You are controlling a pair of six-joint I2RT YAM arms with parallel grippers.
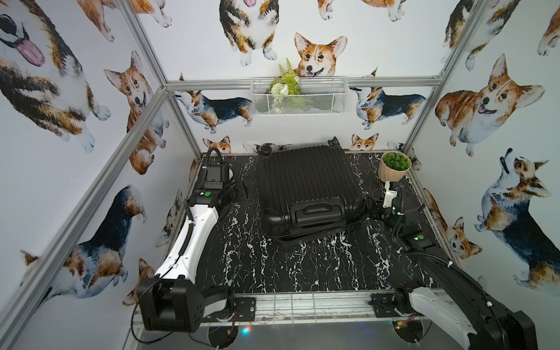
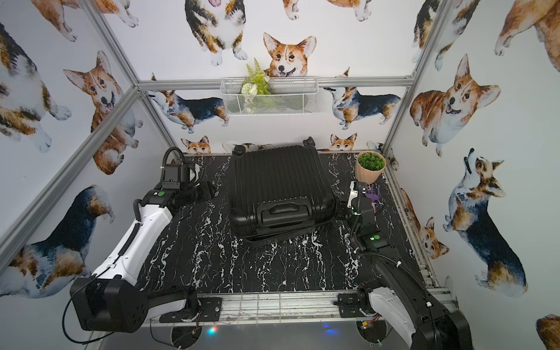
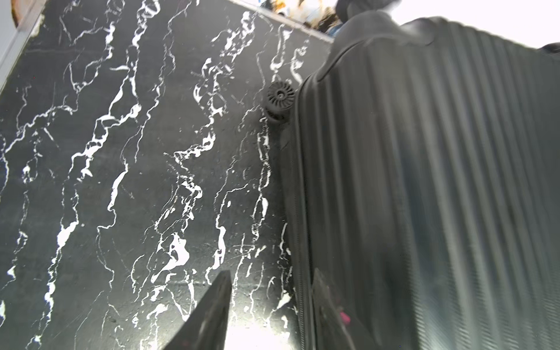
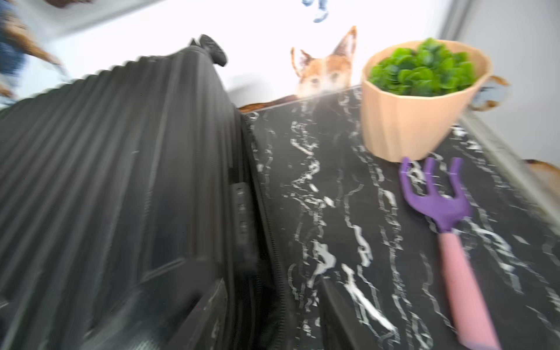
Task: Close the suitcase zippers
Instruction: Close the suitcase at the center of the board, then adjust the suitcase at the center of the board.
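Fingers (image 3: 212, 315) of the left gripper (image 3: 271, 272) stand parted and empty, folks. There's bare marble between them, and one finger sits just beside the flank of the small black ribbed hard-shell suitcase (image 1: 306, 178). Over on the far flank, the right gripper (image 4: 271, 281) is blurred in its wrist view. Its jaws look apart as well, with tabletop showing between the case's rim and the clearer finger (image 4: 333, 306).

The suitcase lies flat, ribs up, mid-table towards the back, wheels at the rear wall and moulded handle facing the near edge. At that near edge the halves don't sit flush: the lower rim juts out, its thin black zippers (image 1: 306, 238) exposed. All this sits on a black white-veined marble table (image 1: 272, 272).

In the back right corner there's a peach faceted pot of green leaves (image 1: 394, 172). Near it lies a purple plastic rake with a pink handle (image 4: 445, 212).
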